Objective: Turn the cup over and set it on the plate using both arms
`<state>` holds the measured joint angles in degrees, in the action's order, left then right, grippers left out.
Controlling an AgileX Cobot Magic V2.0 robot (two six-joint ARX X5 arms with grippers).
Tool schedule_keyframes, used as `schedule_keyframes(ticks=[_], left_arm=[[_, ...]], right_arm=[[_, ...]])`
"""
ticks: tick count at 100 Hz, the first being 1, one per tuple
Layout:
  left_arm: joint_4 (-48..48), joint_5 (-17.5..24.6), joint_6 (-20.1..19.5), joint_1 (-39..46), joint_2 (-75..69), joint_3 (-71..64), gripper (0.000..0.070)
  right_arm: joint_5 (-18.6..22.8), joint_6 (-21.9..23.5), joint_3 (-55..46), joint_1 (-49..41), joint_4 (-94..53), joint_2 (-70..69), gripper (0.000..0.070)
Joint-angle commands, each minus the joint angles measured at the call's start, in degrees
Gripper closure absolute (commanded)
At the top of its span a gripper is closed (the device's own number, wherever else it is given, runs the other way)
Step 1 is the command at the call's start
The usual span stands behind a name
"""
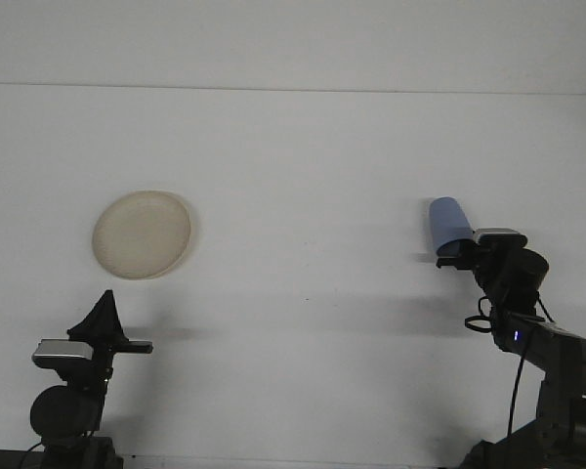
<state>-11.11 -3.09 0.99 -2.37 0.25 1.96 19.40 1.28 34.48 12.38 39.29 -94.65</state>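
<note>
A blue cup [448,223] lies on its side on the white table at the right, with its wider rim toward me and its rounded base away from me. My right gripper [455,259] is right at the cup's near lower edge, and its black wrist [511,269] trails off to the right. A round beige plate [142,234] lies flat at the left. Well in front of the plate, my left gripper [105,305] points forward with its fingers together in a narrow tip, holding nothing.
The right arm's cables [516,391] and base sit in the bottom right corner. The left arm's base [68,410] is in the bottom left corner. The table's far edge meets a white wall [293,39].
</note>
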Motion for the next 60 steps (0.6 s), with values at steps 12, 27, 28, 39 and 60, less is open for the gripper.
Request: schedule_keyframes(ticks=[12,27,28,39,60], left_arm=[[-0.6,0.1,0.3,0.0,-0.1,-1.2,0.0686],[-0.6,0.1,0.3,0.0,-0.1,-1.2,0.0686],[-0.6,0.1,0.3,0.0,-0.1,-1.2,0.0686],[-0.6,0.1,0.3,0.0,-0.1,-1.2,0.0686],[-0.7,0.1,0.3,0.0,-0.1,-1.2,0.0686]], right_arm=[[0.8,0.8,0.8,0.1,0.5,-1.2,0.0694],[0.7,1.6,0.8,0.0,-1.6,1.6,0.0695],[0.7,1.6,0.8,0.0,-1.8,2.0,0.0694],[0.4,2.1,0.8,-0.4,-4.9,7.1,0.0695],[-6.3,2.1,0.9,-2.2,-18.0,22.6,0.0696]])
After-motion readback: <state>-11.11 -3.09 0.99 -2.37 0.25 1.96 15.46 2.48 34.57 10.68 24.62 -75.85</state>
